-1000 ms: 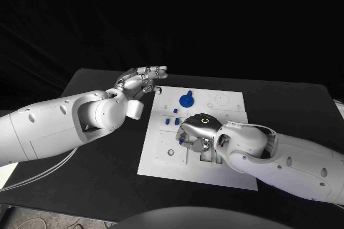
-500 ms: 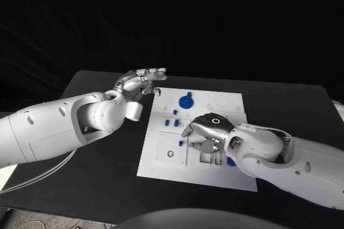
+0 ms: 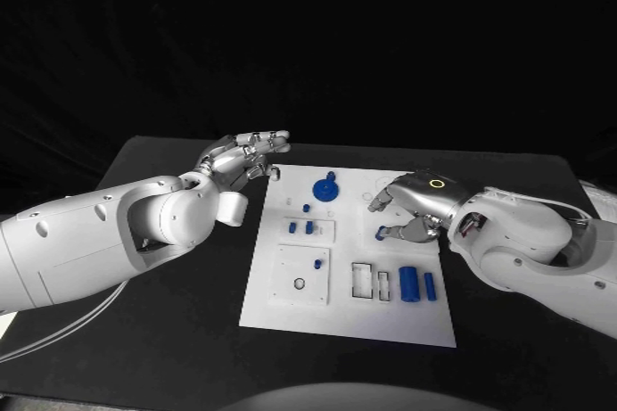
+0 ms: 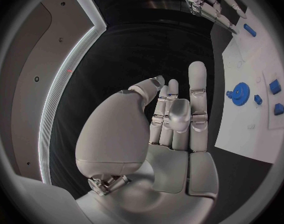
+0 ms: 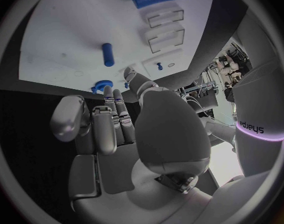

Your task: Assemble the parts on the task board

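Fingers of the left hand [image 3: 244, 157] are held nearly straight and apart, empty, above the counter [image 3: 180, 340] just left of the task board's [image 3: 347, 326] far corner. The right hand [image 3: 414, 210] is curled, holding nothing, over the board's right edge; a second ago it was over the slots. A blue gear [image 3: 328, 190] is seen far, two blue cylinders [image 3: 409, 284] near right. The wrist view adds a lone blue peg [image 5: 107, 54].
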You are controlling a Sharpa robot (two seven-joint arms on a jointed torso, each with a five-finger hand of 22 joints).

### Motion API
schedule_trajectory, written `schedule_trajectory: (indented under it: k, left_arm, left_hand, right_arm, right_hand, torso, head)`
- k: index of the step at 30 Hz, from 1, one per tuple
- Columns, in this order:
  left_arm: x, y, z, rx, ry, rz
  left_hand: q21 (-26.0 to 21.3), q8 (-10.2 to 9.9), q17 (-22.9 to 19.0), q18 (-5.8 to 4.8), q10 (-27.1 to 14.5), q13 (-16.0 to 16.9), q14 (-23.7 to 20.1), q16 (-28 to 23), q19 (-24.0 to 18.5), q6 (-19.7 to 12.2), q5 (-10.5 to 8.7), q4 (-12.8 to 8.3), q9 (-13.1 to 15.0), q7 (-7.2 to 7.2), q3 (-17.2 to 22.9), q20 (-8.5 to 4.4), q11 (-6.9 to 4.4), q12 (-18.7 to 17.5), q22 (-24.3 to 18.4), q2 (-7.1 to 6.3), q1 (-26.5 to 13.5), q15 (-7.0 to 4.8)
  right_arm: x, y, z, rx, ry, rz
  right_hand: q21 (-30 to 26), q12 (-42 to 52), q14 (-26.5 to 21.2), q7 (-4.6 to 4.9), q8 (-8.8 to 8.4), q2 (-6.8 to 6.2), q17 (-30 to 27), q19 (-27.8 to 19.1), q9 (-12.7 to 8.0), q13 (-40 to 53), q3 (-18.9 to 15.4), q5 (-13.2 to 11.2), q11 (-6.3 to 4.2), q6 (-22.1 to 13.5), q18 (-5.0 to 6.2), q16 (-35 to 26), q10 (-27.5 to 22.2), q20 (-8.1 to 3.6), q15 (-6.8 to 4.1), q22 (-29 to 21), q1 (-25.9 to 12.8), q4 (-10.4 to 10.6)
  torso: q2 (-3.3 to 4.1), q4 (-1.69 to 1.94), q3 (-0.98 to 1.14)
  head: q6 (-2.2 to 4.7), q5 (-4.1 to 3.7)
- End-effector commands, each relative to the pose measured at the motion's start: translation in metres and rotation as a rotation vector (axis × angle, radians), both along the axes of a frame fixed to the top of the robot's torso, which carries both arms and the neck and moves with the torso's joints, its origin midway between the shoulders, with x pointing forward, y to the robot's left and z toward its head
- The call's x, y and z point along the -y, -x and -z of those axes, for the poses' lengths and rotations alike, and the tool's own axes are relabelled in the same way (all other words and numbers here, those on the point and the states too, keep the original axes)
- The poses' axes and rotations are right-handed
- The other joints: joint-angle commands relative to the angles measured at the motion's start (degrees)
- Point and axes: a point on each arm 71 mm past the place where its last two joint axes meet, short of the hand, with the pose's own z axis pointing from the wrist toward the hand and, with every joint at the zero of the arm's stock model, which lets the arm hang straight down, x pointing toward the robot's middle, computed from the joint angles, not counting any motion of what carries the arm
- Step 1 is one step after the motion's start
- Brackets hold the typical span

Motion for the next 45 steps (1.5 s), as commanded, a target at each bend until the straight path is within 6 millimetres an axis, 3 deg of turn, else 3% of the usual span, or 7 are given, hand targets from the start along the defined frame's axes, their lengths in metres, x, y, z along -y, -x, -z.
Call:
schedule_trajectory:
  k: [1, 9, 18, 22, 28, 35, 45]
  left_arm:
    - [0.003, 0.001, -0.001, 0.006, 0.009, 0.025]
    - [0.003, 0.001, 0.0, 0.012, 0.003, 0.032]
    - [0.002, 0.0, 0.002, 0.01, 0.001, 0.03]
    - [0.002, 0.0, 0.002, 0.01, 0.0, 0.029]
    - [0.001, 0.0, 0.002, 0.009, 0.0, 0.028]
    - [0.001, 0.0, 0.002, 0.008, 0.0, 0.029]
    - [0.001, 0.0, 0.003, 0.006, -0.001, 0.03]
  left_hand:
    - [-0.4, 0.13, -0.08, 0.99, -0.4, 0.13, -0.55, -0.35, -0.41, -0.34, 0.41, -0.39, -0.07, -0.11, -0.11, 0.19, -0.08, 0.41, -0.07, 0.81, 0.07, 0.07]
    - [-0.42, 0.16, -0.1, 1.0, -0.47, 0.15, -0.56, -0.34, -0.42, -0.36, 0.4, -0.44, -0.06, -0.1, -0.1, 0.2, -0.07, 0.5, -0.08, 0.86, 0.12, 0.08]
    - [-0.42, 0.16, -0.1, 1.0, -0.47, 0.15, -0.56, -0.34, -0.42, -0.36, 0.4, -0.44, -0.06, -0.1, -0.1, 0.2, -0.07, 0.5, -0.08, 0.86, 0.12, 0.08]
    - [-0.42, 0.16, -0.1, 1.0, -0.47, 0.15, -0.56, -0.34, -0.42, -0.36, 0.4, -0.44, -0.06, -0.1, -0.1, 0.2, -0.07, 0.5, -0.08, 0.86, 0.12, 0.08]
    - [-0.42, 0.16, -0.1, 1.0, -0.47, 0.15, -0.56, -0.34, -0.42, -0.36, 0.4, -0.44, -0.06, -0.1, -0.1, 0.2, -0.07, 0.5, -0.08, 0.86, 0.12, 0.08]
    - [-0.42, 0.16, -0.1, 1.0, -0.47, 0.15, -0.56, -0.34, -0.42, -0.36, 0.4, -0.44, -0.06, -0.1, -0.1, 0.2, -0.07, 0.5, -0.08, 0.86, 0.12, 0.08]
    - [-0.45, 0.2, -0.17, 0.99, -0.56, 0.19, -0.6, -0.35, -0.43, -0.38, 0.38, -0.43, -0.05, -0.07, -0.17, 0.22, -0.04, 0.65, -0.1, 0.92, 0.02, 0.11]
  right_arm:
    - [0.007, -0.003, 0.004, -0.021, 0.074, 0.052]
    - [0.005, -0.002, 0.013, -0.057, 0.099, 0.046]
    - [-0.003, 0.002, 0.022, -0.086, 0.085, 0.02]
    - [-0.005, 0.002, 0.024, -0.098, 0.087, 0.014]
    - [-0.006, 0.001, 0.027, -0.108, 0.096, 0.016]
    - [-0.006, 0.0, 0.027, -0.097, 0.103, 0.018]
    - [-0.005, -0.001, 0.027, -0.086, 0.11, 0.023]
  right_hand:
    - [-0.32, 0.47, 2.75, -0.18, -0.03, 0.21, -0.16, -0.37, 0.0, -0.01, -1.88, 0.21, -0.01, -0.25, 0.56, -0.2, -0.5, 0.16, 0.34, -0.24, 1.2, 0.77]
    - [-0.59, 1.41, 2.73, -0.43, 0.03, 1.15, -0.47, -0.28, 0.05, 0.08, -3.58, 0.28, -0.23, -0.05, 0.6, -0.4, 0.28, 0.1, 0.18, -0.58, 2.63, 1.92]
    - [-0.67, 2.79, 2.74, -0.23, -0.02, 2.54, -0.67, -0.09, 0.03, 0.07, -3.14, 0.24, -0.84, 0.2, 0.6, -0.52, 2.71, -0.29, -0.3, -0.65, 3.76, 2.35]
    - [-0.6, 3.34, 2.81, -0.36, 0.03, 3.39, -0.64, 0.11, 0.04, 0.11, -2.01, 0.17, -1.41, 0.31, 0.57, -0.48, 5.14, -0.64, -0.76, -0.52, 4.26, 2.58]
    - [-0.34, 3.03, 2.97, 0.29, 0.87, 4.5, -0.31, 0.49, 0.44, 0.05, 1.39, 0.04, -2.12, 3.14, 0.45, -0.2, 8.61, -1.37, -1.48, -0.11, 5.47, 2.66]
    - [-0.23, 1.85, 3.01, 0.31, 1.05, 4.27, -0.22, 0.68, 0.53, -0.02, 4.16, -0.01, -2.25, 5.04, 0.39, -0.1, 10.05, -1.58, -1.54, 0.09, 5.66, 2.61]
    - [-0.3, 0.91, 2.99, 0.4, 0.8, 3.63, -0.27, 0.67, 0.45, -0.06, 5.38, 0.0, -2.11, 5.37, 0.39, -0.12, 10.01, -1.56, -1.47, 0.01, 5.48, 2.49]
  torso:
    - [0.11, 0.12, 0.1]
    - [0.12, 0.06, 0.11]
    - [0.18, 0.2, 0.04]
    - [0.13, 0.2, 0.08]
    - [0.17, 0.06, 0.06]
    - [0.13, 0.11, 0.07]
    - [0.11, 0.12, 0.05]
  head:
    - [0.2, -0.15]
    - [0.31, -0.02]
    - [0.25, -0.06]
    - [0.12, -0.01]
    - [-0.01, 0.06]
    - [-0.12, -0.03]
    - [-0.21, -0.1]
